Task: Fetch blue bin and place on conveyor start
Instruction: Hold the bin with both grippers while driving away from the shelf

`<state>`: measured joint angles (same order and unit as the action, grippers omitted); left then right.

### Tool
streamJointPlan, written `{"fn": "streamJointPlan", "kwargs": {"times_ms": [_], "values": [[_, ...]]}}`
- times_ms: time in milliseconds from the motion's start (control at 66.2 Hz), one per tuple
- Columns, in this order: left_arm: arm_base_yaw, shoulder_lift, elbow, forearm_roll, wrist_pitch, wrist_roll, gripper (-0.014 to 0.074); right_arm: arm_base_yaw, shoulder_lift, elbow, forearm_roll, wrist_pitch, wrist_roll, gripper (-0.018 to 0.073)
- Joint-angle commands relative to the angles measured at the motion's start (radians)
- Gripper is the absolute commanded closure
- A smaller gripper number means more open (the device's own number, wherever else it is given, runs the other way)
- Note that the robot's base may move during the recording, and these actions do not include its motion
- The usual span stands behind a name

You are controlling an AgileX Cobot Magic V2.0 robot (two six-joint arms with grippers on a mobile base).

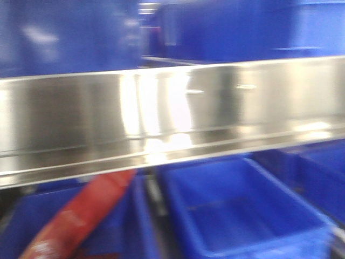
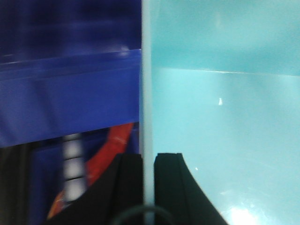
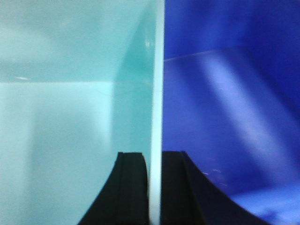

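Your left gripper [image 2: 148, 157] has its two black fingers [image 2: 129, 187] closed on a side wall of the blue bin [image 2: 225, 122], one finger outside and one inside, with the thin pale rim running straight up between them. Your right gripper [image 3: 155, 154] grips another side wall the same way, its fingers [image 3: 131, 187] pressed against either face of the plastic. So the bin is pinched by both arms, and each wrist view shows its smooth turquoise interior on the inner side of the wall. In the left wrist view, a dark blue crate [image 2: 70, 98] stands just outside the gripped wall, with a red-orange object [image 2: 112, 145] showing beneath it. In the right wrist view, another dark blue crate [image 3: 225, 103] lies close against the outer face. You cannot tell from either wrist view whether the bin's base rests on anything. The front view is badly blurred. It shows a shiny steel shelf rail [image 1: 172, 113] crossing the middle, dark blue crates above it [image 1: 70, 32], an open one below it [image 1: 237, 216], and a red-orange shape [image 1: 81, 216] at lower left.
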<state>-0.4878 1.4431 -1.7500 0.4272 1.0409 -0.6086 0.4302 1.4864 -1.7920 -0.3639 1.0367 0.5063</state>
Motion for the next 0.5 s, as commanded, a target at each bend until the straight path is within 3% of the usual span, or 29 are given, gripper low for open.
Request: {"fn": "streamJointPlan", "kwargs": {"times_ms": [0,483], "values": [[-0.007,-0.013,-0.013,0.006,-0.041,0.005,0.0708,0.000,-0.015,-0.011,-0.029,-0.028,-0.010,0.0718],[-0.007,-0.013,-0.013,0.006,-0.041,0.005,0.0708,0.000,-0.015,-0.011,-0.034,-0.028,-0.010,0.0718]]}}
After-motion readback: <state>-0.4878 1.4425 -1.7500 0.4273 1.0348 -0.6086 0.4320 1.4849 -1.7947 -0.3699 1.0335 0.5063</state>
